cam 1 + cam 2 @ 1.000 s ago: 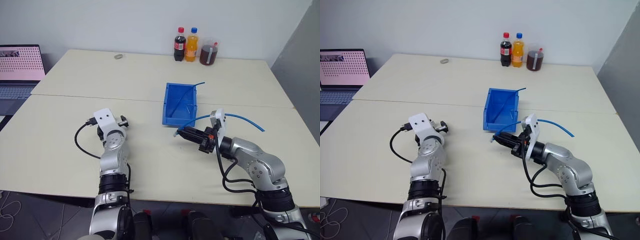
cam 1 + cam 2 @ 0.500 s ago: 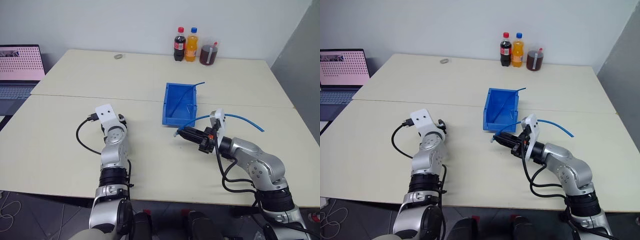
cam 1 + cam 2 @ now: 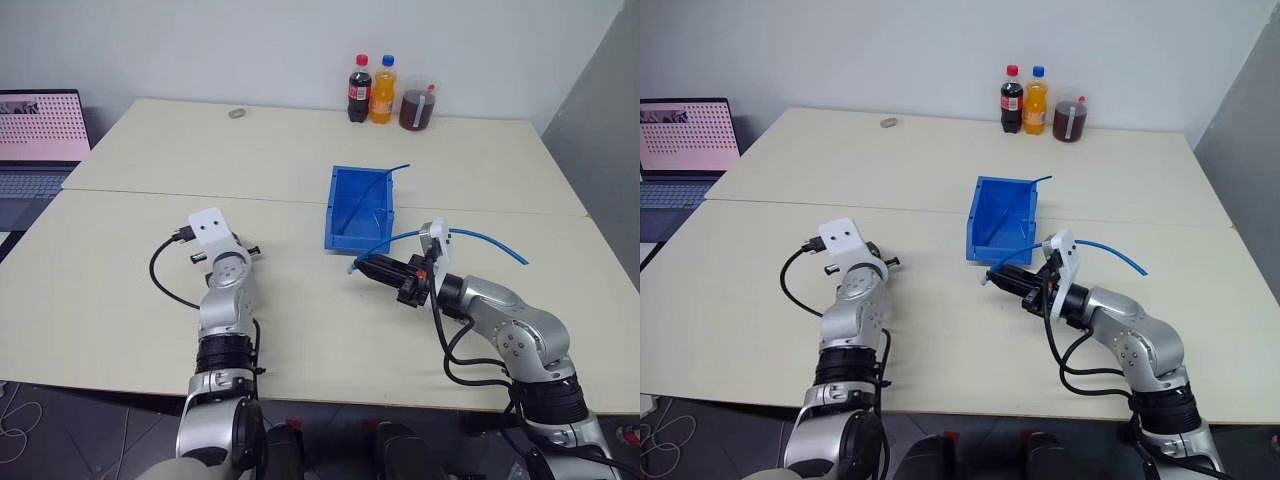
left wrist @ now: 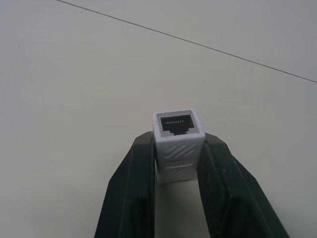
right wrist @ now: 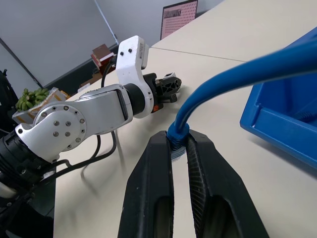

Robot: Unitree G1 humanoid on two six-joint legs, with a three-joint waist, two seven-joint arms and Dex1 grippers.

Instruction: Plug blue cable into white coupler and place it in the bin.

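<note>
Gripping the tiny white boxy plastic coupler [image 4: 178,144] between its two black fingers, the left claw [image 4: 177,148] sits over the pale surface [image 3: 120,290], socket outward. The right claw [image 5: 179,141] pinches the thin bright-blue cable [image 5: 237,74] just beside the open blue plastic bin [image 3: 345,215], mid-surface.

Head eyes overlook the table [image 3: 300,130]; wrist cameras sit close.
</note>
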